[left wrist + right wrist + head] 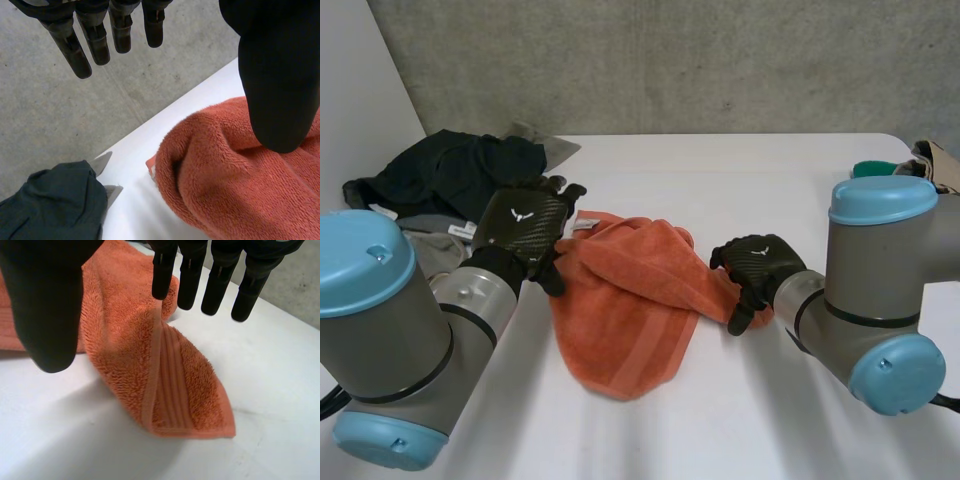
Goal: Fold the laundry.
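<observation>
- Clock set on the head view, 12 at the table's far edge and the dial centred on the towel.
- Orange towel point(620, 310): lies crumpled mid-table point(740, 420). A thick rumpled ridge runs from about 11 to 3, and a flatter flap spreads toward 6.
- My left hand point(525, 228): sits at the towel's 10 o'clock edge, back of the hand up.
- Left wrist view: my fingers point(69, 46) are straight and slightly spread, reaching out beyond the towel with nothing in them. My thumb point(277, 85) stands well apart from them, over the towel's rolled edge. I cannot tell whether the thumb touches the pile. The hand grips nothing.
- My right hand point(757, 262): sits at the towel's 3 o'clock end, over the end of the ridge.
- Right wrist view: my fingers point(219, 285) are straight, side by side, with small gaps. My thumb point(50, 315) is held wide of them. The towel runs under the gap between thumb and fingers and is not pinched. A hemmed, banded corner lies flat on the table beyond my fingertips. I cannot tell whether the nearest fingertip touches the hem.
- Dark garment pile point(450, 170): at 10 o'clock, beyond my left hand, apart from the towel.
- Grey cloth point(548, 148): pokes out from under the pile's far side.
- Small green object point(872, 168): at 2 o'clock by the table's edge, too small to identify.
</observation>
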Controlling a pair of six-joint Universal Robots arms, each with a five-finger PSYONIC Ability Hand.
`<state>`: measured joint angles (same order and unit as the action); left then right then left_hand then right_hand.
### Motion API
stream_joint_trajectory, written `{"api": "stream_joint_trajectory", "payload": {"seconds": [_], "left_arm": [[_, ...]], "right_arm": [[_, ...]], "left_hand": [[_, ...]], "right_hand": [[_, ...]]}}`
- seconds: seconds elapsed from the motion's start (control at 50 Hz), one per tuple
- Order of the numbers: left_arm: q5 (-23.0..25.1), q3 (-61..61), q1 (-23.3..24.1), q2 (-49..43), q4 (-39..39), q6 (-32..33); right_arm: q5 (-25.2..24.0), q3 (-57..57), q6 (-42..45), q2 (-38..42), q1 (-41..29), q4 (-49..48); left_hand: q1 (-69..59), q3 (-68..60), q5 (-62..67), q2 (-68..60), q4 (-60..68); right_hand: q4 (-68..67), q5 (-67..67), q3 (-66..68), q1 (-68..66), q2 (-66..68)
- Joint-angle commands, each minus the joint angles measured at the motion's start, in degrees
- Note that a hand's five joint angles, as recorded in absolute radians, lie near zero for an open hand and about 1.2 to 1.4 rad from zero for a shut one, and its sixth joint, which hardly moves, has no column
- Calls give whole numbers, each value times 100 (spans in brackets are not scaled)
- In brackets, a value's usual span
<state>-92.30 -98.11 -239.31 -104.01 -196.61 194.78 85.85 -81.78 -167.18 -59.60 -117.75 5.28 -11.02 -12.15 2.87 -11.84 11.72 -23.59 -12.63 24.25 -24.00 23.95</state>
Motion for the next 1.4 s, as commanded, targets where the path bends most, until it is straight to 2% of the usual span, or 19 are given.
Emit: {"api": "stream_joint_trajectory", "payload": {"seconds": [0.02, 0.16, 0.26, 0.3, 0.34, 0.36, 0.44, 0.54, 0.8, 0.9, 1.02, 1.08, 1.1, 1.12, 1.16, 1.24, 1.26, 1.32, 1.4], "left_arm": [[265, 257, -177, -40, 27, 7], [1170, 1047, -704, -383, 263, 69], [1794, 2005, -1117, -944, 834, 157], [2023, 2550, -1284, -1313, 1194, 201], [2146, 2927, -1372, -1594, 1449, 245], [2260, 3286, -1451, -1892, 1677, 288], [2498, 4158, -1566, -2640, 2153, 455], [2682, 5011, -1619, -3467, 2443, 649], [3192, 5663, -1171, -4531, 2479, 675], [3245, 5514, -898, -4655, 2470, 719], [3201, 5452, -757, -4681, 2435, 684], [3149, 5469, -722, -4655, 2417, 649], [3070, 5487, -713, -4628, 2374, 640], [2991, 5487, -713, -4593, 2339, 632], [2763, 5504, -722, -4523, 2198, 631], [1744, 5645, -783, -4163, 1321, 596], [1272, 5689, -844, -3927, 831, 466], [541, 5645, -907, -3331, -22, -42], [371, 5435, -915, -2575, -360, -545]], "right_arm": [[-59, -355, -473, -87, 15, -299], [99, -330, -455, 316, -187, -800], [213, -154, -447, 598, -310, -1108], [222, -57, -403, 712, -363, -1204], [248, -48, -341, 730, -371, -1292], [300, -57, -272, 721, -371, -1371], [468, -214, -52, 450, -398, -1722], [302, -487, 396, -130, -503, -1908], [-999, -1129, 1109, -1861, -802, -1943], [-1167, -1156, 1135, -2258, -767, -1925], [-1211, -1121, 1144, -2522, -583, -1917], [-1307, -1068, 1144, -2513, -442, -1890], [-1351, -1042, 1153, -2444, -363, -1882], [-1343, -1024, 1162, -2391, -328, -1882], [-1343, -963, 1188, -2241, -275, -1882], [-1150, -559, 1346, -1715, -56, -1908], [-1001, -262, 1459, -1487, 49, -1925], [-650, 510, 1723, -1047, 173, -2013], [-210, 1399, 1908, -695, 156, -2232]], "left_hand": [[102, 215, -287, 184, -172], [102, 215, -287, 184, -172], [102, 215, -287, 184, -172], [102, 215, -287, 184, -172], [102, 215, -287, 184, -172], [102, 215, -287, 184, -172], [102, 215, -287, 184, -172], [102, 215, -287, 184, -172], [102, 215, -287, 184, -172], [102, 215, -287, 184, -172], [102, 215, -287, 184, -172], [-3052, -2939, 2867, -2970, 2982], [-6145, -6032, 5960, -6063, 6075], [-6891, -6777, 6705, -6808, 6821], [-6898, -6785, 6713, -6816, 6828], [-6898, -6785, 6713, -6816, 6828], [-6898, -6785, 6713, -6816, 6828], [-6898, -6785, 6713, -6816, 6828], [-6898, -6785, 6713, -6816, 6828]], "right_hand": [[47, -49, -113, 87, -82], [-187, -284, 122, -147, 152], [-1464, -1560, 1398, -1423, 1428], [-3125, -3221, 3059, -3084, 3089], [-5440, -5536, 5375, -5400, 5405], [-5639, -5735, 5573, -5598, 5603], [-5641, -5737, 5575, -5600, 5605], [-5641, -5737, 5575, -5600, 5605], [-5641, -5737, 5575, -5600, 5605], [-5641, -5737, 5575, -5600, 5605], [-5641, -5737, 5575, -5600, 5605], [-5641, -5737, 5575, -5600, 5605], [-5641, -5737, 5575, -5600, 5605], [-5641, -5737, 5575, -5600, 5605], [-5641, -5737, 5575, -5600, 5605], [-5641, -5737, 5575, -5600, 5605], [-5641, -5737, 5575, -5600, 5605], [-5641, -5737, 5575, -5600, 5605], [-5641, -5737, 5575, -5600, 5605]]}}
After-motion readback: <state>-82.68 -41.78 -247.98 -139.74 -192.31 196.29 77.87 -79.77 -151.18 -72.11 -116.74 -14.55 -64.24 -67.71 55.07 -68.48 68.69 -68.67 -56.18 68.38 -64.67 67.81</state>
